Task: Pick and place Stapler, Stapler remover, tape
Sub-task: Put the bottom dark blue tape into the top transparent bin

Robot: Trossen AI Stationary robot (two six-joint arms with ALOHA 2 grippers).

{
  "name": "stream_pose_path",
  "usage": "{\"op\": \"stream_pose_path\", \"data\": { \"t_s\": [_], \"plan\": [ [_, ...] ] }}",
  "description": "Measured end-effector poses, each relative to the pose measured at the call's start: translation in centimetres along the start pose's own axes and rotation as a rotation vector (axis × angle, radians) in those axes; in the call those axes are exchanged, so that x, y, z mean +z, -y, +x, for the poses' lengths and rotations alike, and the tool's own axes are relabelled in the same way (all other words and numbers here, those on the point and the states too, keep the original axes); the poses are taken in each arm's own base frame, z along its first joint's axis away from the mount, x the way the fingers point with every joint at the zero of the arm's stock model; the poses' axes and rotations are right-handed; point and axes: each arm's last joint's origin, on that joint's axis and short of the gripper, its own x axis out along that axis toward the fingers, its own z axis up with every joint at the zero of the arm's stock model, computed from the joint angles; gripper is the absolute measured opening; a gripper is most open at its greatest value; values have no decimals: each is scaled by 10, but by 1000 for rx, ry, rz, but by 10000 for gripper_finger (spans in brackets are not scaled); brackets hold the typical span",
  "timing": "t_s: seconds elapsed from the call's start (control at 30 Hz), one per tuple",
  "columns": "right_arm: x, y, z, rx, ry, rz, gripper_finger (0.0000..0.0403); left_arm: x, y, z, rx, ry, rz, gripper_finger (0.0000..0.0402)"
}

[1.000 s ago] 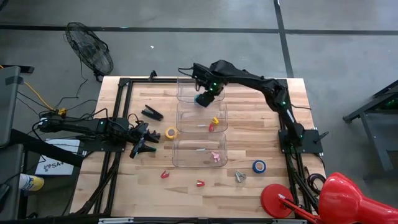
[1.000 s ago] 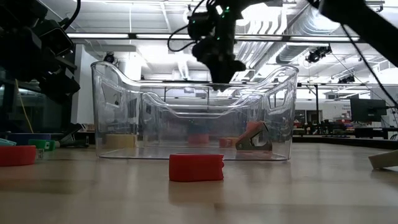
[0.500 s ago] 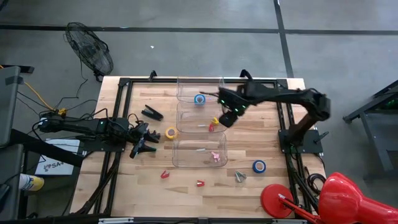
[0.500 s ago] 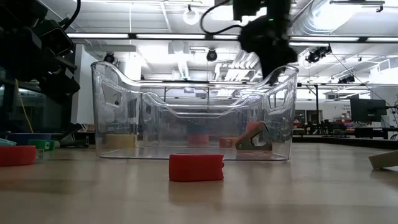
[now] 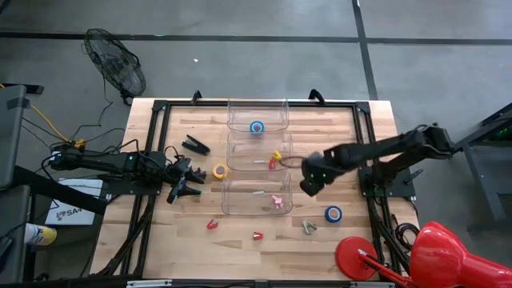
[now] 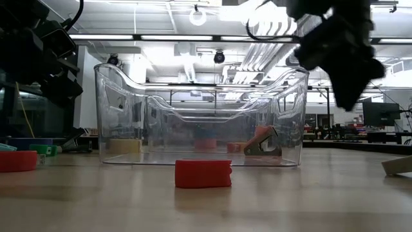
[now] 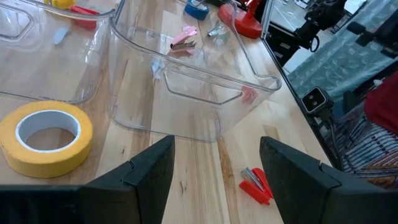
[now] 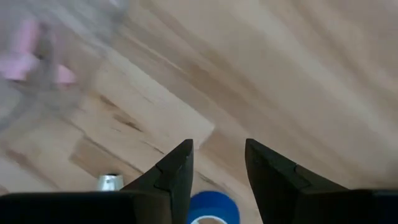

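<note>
The coming move turns on the blue tape roll (image 5: 333, 214) lying on the bare bench (image 5: 376, 240) in the lower right of the high view. It sits just below and a little to the right of the right tool (image 5: 310, 186), which hangs over the bench just to the right of the lowest clear bin (image 5: 256, 196). The right arm is by far the nearer; the left tool (image 5: 194, 180) waits on the far side of the bins, in the left middle of the frame.

In the right wrist view the same blue roll (image 8: 211, 210) shows at the bottom edge, right between the two dark fingers (image 8: 174, 174), so the tool already points down toward it. The fingers stand part-way apart with nothing between them. A ring has no long axis, so the approach angle probably matters little; the grip likely needs one finger inside the hole or both across the rim.

The right arm stretches leftward from its base, elbow out, wrist bent downward. The left tool stands fairly wide and empty, with a yellow tape roll (image 7: 45, 135) just ahead of it.
</note>
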Motion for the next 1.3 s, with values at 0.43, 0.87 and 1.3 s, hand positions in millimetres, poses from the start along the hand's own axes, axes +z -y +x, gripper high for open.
{"op": "stream_pose_path", "data": {
  "t_s": [0.43, 0.87, 1.3],
  "plan": [
    [-43, -5, 25, -35, -3, 232, 176, 0, 0, 0, 0, 0, 0, 231],
    [-69, -26, 48, -35, -156, 405, 221, 0, 0, 0, 0, 0, 0, 231],
    [-80, -35, 67, -80, -170, 482, 215, 0, 0, 0, 0, 0, 0, 231]
  ]
}}
